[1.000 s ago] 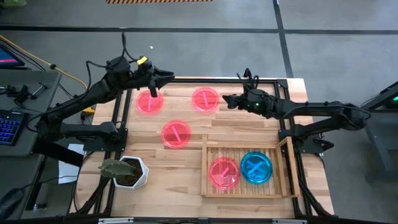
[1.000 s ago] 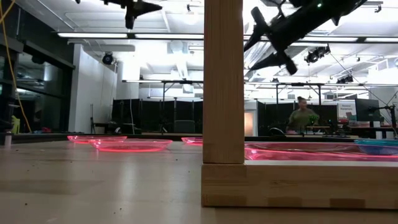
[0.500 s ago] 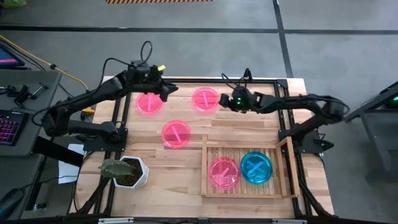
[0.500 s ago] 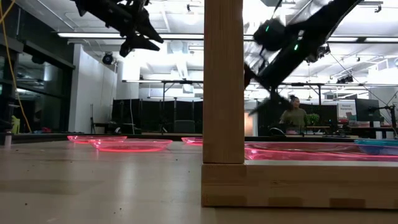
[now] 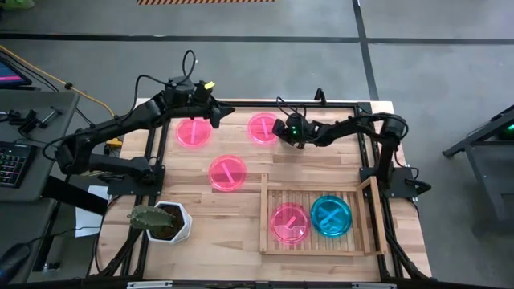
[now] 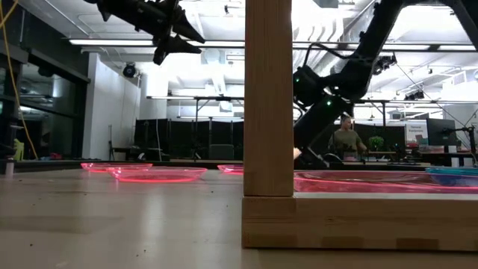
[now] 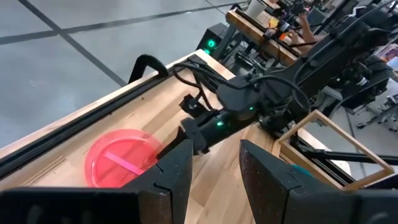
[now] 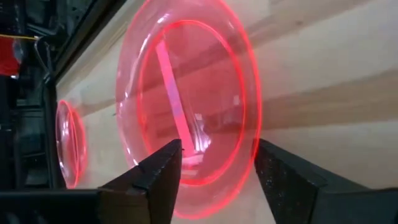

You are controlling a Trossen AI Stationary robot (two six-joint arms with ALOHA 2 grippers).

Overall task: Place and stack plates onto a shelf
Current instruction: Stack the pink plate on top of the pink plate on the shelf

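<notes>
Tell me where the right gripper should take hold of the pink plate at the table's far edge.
Probably by the raised rim on its right side. The plate lies flat on the table, so only its thin upturned edge offers a pinch. The right gripper sits open beside that rim; in the right wrist view its fingers frame the plate.

In the low view, a wooden shelf post blocks the middle of the bench, hiding part of the far pink plate. The right end effector covers that plate's edge from above.
</notes>
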